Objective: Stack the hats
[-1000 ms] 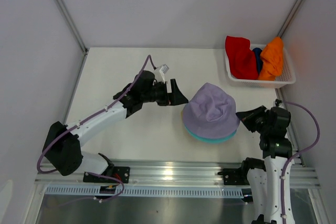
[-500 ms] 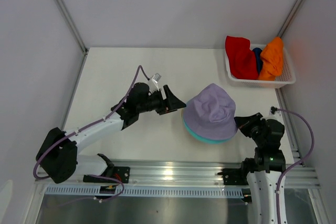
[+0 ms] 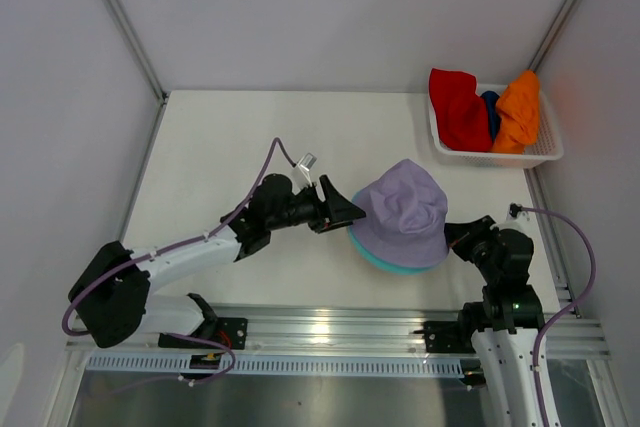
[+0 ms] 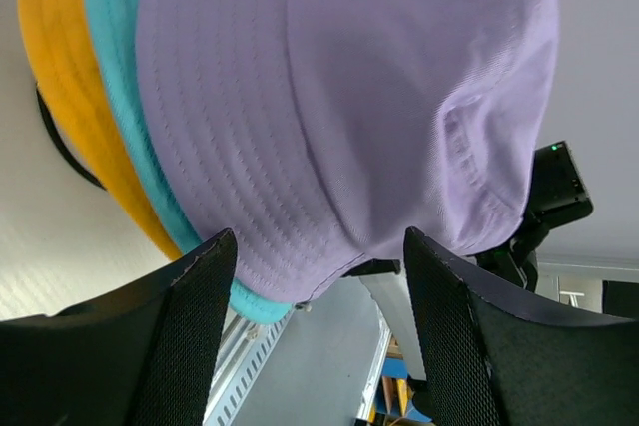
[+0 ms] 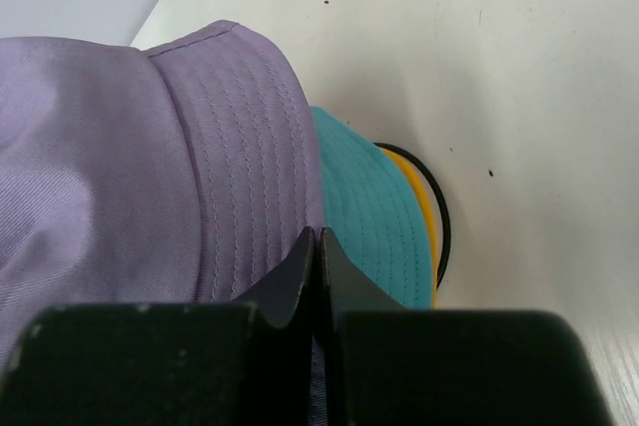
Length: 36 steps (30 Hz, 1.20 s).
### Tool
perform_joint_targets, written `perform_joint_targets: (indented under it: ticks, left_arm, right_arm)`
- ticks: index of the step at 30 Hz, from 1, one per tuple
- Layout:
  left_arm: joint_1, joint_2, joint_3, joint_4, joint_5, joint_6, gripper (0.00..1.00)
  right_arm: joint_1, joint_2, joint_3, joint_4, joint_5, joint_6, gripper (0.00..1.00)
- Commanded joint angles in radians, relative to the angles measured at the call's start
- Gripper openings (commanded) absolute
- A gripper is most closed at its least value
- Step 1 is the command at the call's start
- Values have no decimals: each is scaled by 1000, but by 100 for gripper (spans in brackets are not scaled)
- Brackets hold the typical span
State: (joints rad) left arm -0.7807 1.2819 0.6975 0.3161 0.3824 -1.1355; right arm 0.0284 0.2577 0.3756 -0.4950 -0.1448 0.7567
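Three hats stacked on the stand, three more in the basket.
The lavender hat [image 3: 402, 209] caps the teal hat [image 4: 115, 97] and yellow hat [image 4: 60, 57] on the black wire stand [image 5: 442, 216], mid-surface [image 3: 230, 147]. The left gripper [image 3: 348, 213] has its jaws spread at the brim, gripping nothing, probably to settle it. The right gripper [image 5: 319, 236], jaws closed flat, pinches the opposite brim. The white basket [image 3: 545, 152], far right, holds the red hat [image 3: 458, 107], dark blue hat [image 3: 490, 112] and orange hat [image 3: 518, 112].

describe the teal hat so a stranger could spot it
On the white table, find the lavender hat near the middle. The teal hat lies directly under it, only its brim edge showing, with the yellow hat beneath; nothing else here is teal.
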Motion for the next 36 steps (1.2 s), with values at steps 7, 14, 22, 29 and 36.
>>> perform_joint_targets:
  ticks: [7, 14, 22, 29, 36]
  left_arm:
    - [-32, 4, -59, 107, -62, -56, 70]
    - [-46, 28, -78, 123, -73, -58, 69]
    - [-49, 43, -93, 132, -79, -56, 69]
    - [-49, 63, -110, 211, -76, -63, 69]
    - [-49, 128, -82, 342, -76, -79, 68]
  right_arm:
    - [8, -2, 2, -25, 24, -26, 0]
    - [8, -2, -3, -19, 17, -22, 0]
    - [8, 0, -3, -19, 17, -23, 0]
    - [10, 2, -1, -11, 10, -22, 0]
    - [11, 2, -4, -7, 8, -17, 0]
